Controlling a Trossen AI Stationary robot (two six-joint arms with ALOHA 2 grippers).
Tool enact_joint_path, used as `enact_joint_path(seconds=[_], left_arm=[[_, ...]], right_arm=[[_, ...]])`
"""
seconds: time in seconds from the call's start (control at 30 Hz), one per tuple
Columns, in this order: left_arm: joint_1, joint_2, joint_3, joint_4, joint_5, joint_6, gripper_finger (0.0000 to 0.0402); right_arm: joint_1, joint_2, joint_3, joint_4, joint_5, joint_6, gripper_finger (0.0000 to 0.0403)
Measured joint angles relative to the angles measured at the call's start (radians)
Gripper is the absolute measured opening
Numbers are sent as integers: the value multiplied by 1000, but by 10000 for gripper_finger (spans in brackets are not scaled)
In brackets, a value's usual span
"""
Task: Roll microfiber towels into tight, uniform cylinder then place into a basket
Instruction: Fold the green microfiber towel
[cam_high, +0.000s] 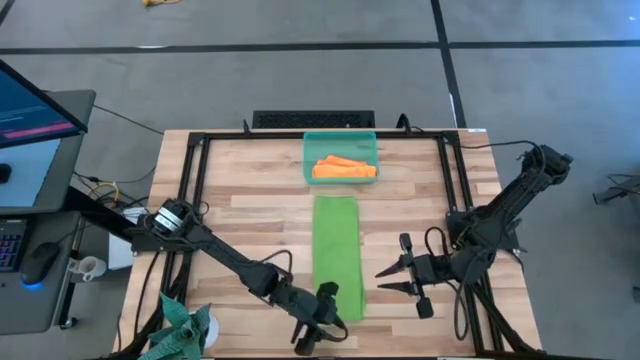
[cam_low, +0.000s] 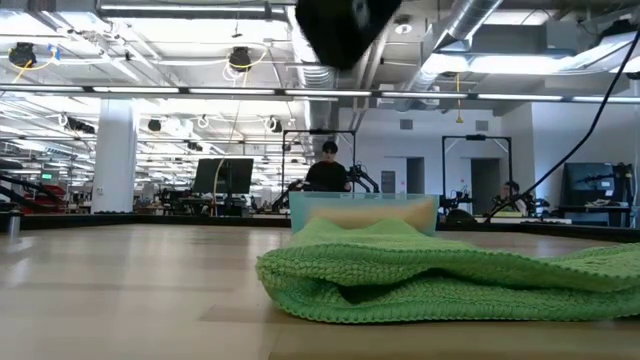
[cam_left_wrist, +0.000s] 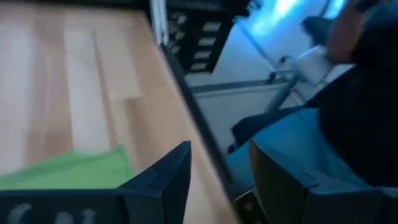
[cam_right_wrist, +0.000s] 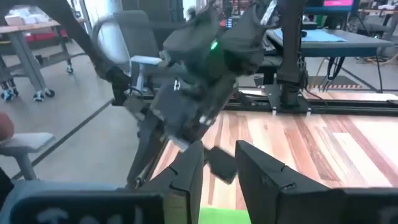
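Your left gripper (cam_high: 322, 335) at the green towel (cam_high: 337, 255)'s near end and your right gripper (cam_high: 388, 279) beside it both have jaws released; orange towel (cam_high: 343, 169) lies in the basket (cam_high: 340, 141)

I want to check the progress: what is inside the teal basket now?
The basket holds the orange towel, bunched lengthwise. Anything beneath it is hidden. The green towel lies outside, on the table.

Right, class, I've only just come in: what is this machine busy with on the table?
A two-armed robot is tidying towels. An orange towel already lies in the basket at the table's far side. A green towel lies folded in a long strip, not yet rolled. The left gripper hovers at the strip's near end, the right gripper waits open beside it; neither holds anything.
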Motion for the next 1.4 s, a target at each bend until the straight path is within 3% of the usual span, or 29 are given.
enact_joint_path(seconds=[0.1,0.33,0.47,0.6,0.77,1.0,1.4], left_arm=[[7,-76,0,-101,-45,21,155],[-39,-216,-4,-302,-365,86,155],[-73,-252,-98,-240,-451,69,155],[-84,-258,-251,-65,-462,-7,155],[-73,-278,-377,-23,-470,-151,155],[-96,-273,-376,-1,-469,-115,155],[-99,-272,-376,-5,-447,-110,155]], right_arm=[[0,0,0,23,0,1,118],[7,0,4,119,-3,1,118],[14,36,45,121,-4,-14,118],[25,119,119,65,-5,-119,118],[22,205,203,-107,-4,-195,118],[17,311,224,-221,-6,-56,118],[15,504,261,-214,-33,-49,149]])
